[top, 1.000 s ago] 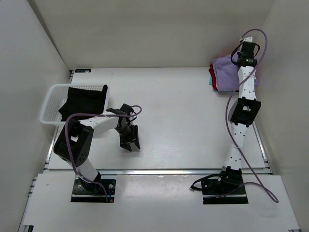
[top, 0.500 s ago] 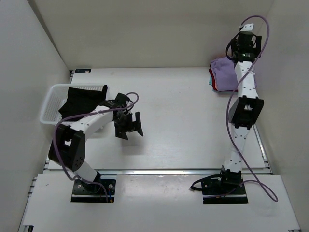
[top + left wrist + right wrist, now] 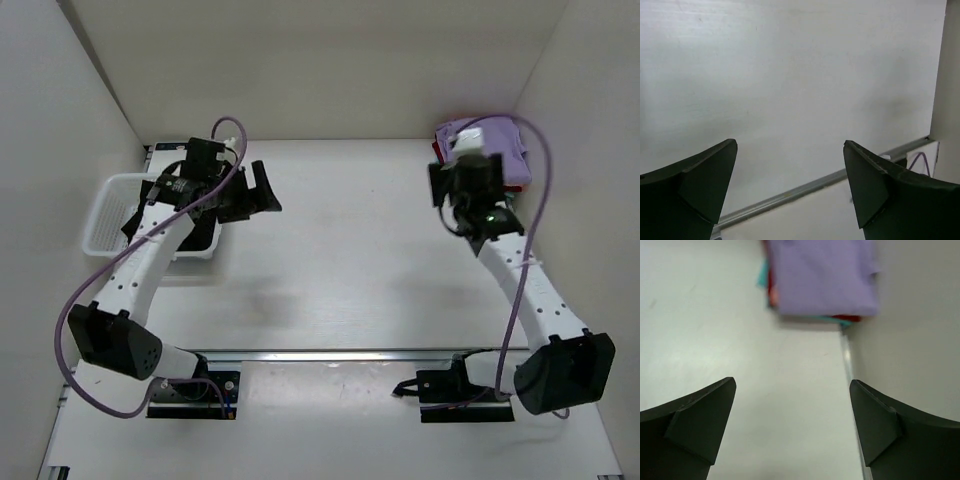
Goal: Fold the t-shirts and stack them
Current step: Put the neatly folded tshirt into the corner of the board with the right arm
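The left gripper's 2 black fingers are spread wide apart with nothing between them. Its wrist view shows only bare white table in the gap, with a metal rail at the table's edge beyond. From above, this gripper hangs over the table just beside the white plastic lattice basket on the left side, its arm crossing over the basket. A black cloth t-shirt lies crumpled inside the basket, partly hidden by the arm.

The right gripper's 2 fingers are also parted wide and hold nothing. In its wrist view the open space between them frames empty tabletop. Ahead of the fingertips, apart from them, sits the stack of folded shirts in the far right corner, against the side wall.

A lilac-purple folded t-shirt lies on top of that stack. Under it, a salmon-pink t-shirt shows as a thin strip along the left edge, and a teal t-shirt peeks out further left and along the near edge. A dark red strip also shows at the near edge; the blur hides which layer it belongs to.
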Controlling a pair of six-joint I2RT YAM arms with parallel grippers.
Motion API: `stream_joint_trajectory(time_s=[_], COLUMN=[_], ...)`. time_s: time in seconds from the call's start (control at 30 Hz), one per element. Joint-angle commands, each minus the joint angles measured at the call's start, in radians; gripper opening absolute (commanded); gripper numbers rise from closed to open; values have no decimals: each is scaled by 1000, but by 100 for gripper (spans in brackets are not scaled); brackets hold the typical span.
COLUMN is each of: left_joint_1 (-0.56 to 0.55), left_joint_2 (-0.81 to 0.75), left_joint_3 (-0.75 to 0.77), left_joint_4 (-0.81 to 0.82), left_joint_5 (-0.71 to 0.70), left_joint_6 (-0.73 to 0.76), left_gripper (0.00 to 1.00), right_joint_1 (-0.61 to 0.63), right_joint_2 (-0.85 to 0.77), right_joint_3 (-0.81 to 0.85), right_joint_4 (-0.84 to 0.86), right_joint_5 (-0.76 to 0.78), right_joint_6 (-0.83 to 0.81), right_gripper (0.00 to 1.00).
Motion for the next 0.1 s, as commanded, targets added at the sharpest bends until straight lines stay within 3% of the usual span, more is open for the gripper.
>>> stream_joint_trajectory(time_s=[0.0, 0.07], left_joint_1=[-5, 0], left_joint_2=[-6, 3], left_joint_3=[69, 100], left_joint_4=[-75, -118], left_joint_5=[-82, -104], left_joint_6=[76, 99], left_gripper=[99, 99], right_joint_1=[123, 104], right_joint_2=[-107, -186], right_joint_3=[-154, -195], right_joint_4=[-32, -76], right_joint_5=[52, 31], right_joint_6=[-42, 44], right_gripper=[95, 95])
